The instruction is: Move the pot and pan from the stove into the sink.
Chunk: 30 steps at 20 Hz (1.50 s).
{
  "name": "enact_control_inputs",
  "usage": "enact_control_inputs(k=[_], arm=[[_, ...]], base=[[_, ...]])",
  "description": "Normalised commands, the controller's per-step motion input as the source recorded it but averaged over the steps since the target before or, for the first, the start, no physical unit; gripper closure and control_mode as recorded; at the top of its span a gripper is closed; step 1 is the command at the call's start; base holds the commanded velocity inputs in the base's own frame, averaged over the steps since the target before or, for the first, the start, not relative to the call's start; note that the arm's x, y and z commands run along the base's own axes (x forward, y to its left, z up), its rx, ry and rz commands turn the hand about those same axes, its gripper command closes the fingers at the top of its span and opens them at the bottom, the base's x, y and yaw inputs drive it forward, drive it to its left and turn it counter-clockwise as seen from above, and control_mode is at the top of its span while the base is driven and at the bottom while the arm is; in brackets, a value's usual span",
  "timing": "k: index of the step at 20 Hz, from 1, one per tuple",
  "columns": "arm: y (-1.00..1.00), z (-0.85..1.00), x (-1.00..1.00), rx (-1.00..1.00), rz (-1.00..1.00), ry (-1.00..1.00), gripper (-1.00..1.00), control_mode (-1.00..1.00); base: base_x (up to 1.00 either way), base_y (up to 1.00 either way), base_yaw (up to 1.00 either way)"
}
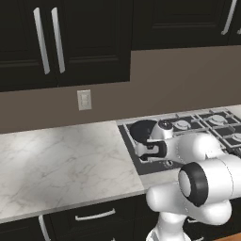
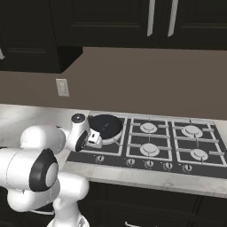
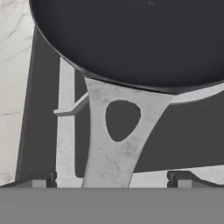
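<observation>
With its jaws released wide astride the grey handle (image 3: 114, 144) of the shallow round black frying pan (image 2: 105, 124), the gripper (image 3: 111, 180) should descend squarely, then clamp.

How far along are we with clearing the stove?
Nothing looks done yet: the flat black frying pan sits on the black gas cooktop, on its rear left burner. In hand: the open gripper is lined up on the pan's grey handle, fingers either side, not closed. Left: grasp it and carry it off; no pot or sink is in view here.
</observation>
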Motion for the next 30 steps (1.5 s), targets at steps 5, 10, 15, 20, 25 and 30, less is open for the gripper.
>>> enact_control_inputs(k=[5, 10, 15, 20, 25, 30], arm=[[0.05, -0.6, -0.13, 0.02, 0.0, -0.08, 1.0, -1.0], [0.01, -0.09, -0.01, 0.0, 0.0, -0.01, 1.0, -1.0], [0.0, 0.0, 0.0, 0.0, 0.0, 0.0, 1.0, -1.0], [0.0, 0.43, 0.0, 0.04, -0.02, 0.0, 1.0, -1.0], [0.0, 0.89, -0.01, 0.07, -0.04, 0.0, 1.0, -1.0], [0.0, 0.93, -0.11, 0.06, -0.03, 0.06, 1.0, -1.0]], base=[[0.0, 0.0, 0.0], [0.0, 0.0, 0.0], [0.0, 0.0, 0.0], [0.0, 0.0, 0.0], [0.0, 0.0, 0.0], [0.0, 0.0, 0.0]])
